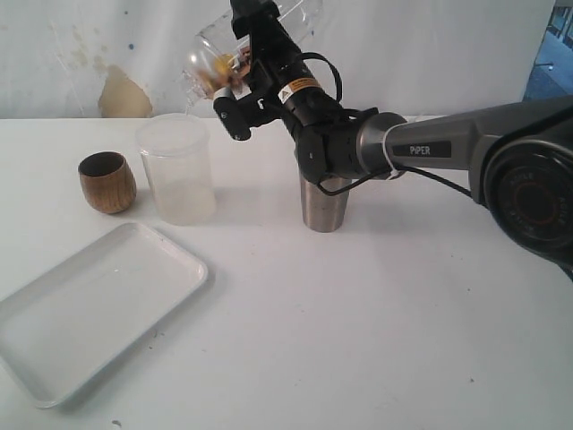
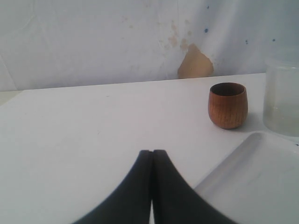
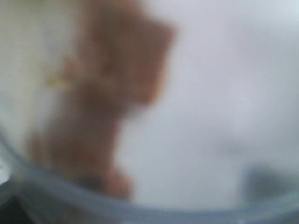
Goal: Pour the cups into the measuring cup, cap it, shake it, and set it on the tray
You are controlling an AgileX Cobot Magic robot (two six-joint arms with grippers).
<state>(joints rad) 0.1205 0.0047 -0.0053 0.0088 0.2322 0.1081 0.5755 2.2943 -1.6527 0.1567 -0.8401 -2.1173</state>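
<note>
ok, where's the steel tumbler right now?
Exterior view: the steel tumbler stands upright on the table near the middle, right of the frosted plastic container, its top hidden behind the right arm.

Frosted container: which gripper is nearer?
Right. The right gripper, holding the tilted measuring cup, hangs above the frosted container; the left gripper is low, well short of it and the wooden cup.

Grey-and-black right arm (image 1: pixel 448 143) reaches in from the right edge of the exterior view, bends at centre frame, then climbs to the top edge. Up there the black right gripper (image 1: pixel 235 67) appears clamped around a tilted clear plastic cylinder (image 1: pixel 204 55), though its own wrist view is pure blur. Bottom centre of the left wrist view: black left gripper (image 2: pixel 152 152), jaws pressed flat together, holding nothing.
</note>
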